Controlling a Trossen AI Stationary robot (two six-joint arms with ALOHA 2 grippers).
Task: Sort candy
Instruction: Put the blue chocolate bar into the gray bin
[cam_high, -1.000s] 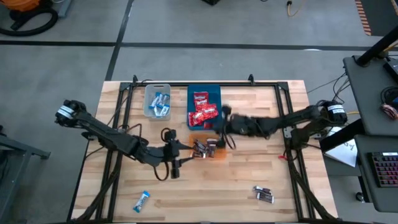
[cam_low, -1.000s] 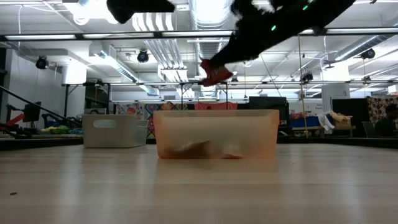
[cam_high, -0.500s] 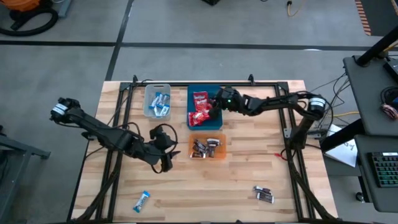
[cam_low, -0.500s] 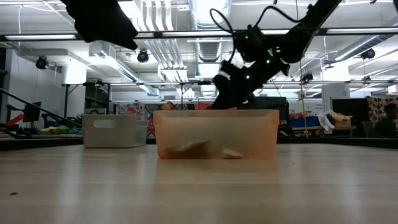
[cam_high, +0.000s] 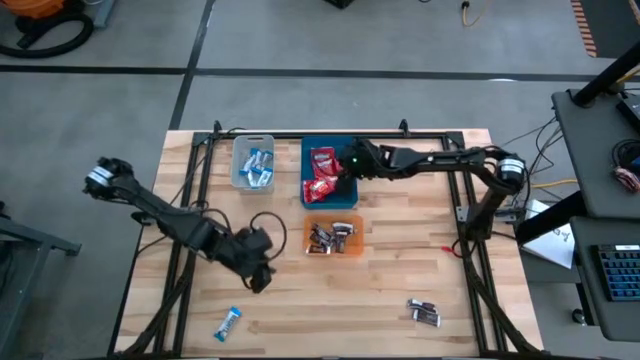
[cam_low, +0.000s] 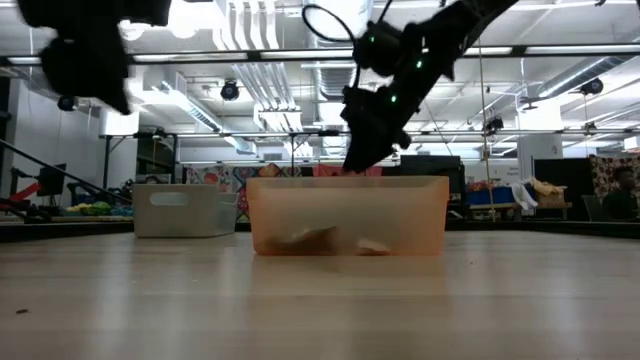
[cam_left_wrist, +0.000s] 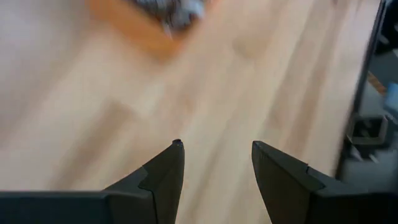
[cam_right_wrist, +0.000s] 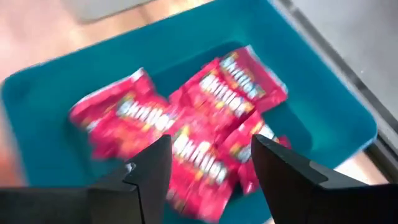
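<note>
While its two dark fingers stand spread with nothing between them, the right gripper hangs over the blue bin, looking down at a slant on the red candies piled inside. Over the bare wood toward the front left of the table, the left gripper also has its fingers apart and empty, with the orange bin showing only as a blur beyond them in its wrist view. Outward from the grippers, three bins sit in the middle and back of the table: the clear bin at the back left holds the blue-and-white candies, the blue bin next to it holds the red ones, and the orange bin, just in front of the blue, holds the dark brown-silver candies. By this layout most of the sorting looks done, every bin carrying one kind only. What remains on the bare boards is one loose blue-and-white candy near the front left edge and a small cluster of dark candies near the front right, well apart from any bin. The red packs are glossy, flat pouches with white lettering, lying overlapped and crumpled; they should pinch easily by an edge.
</note>
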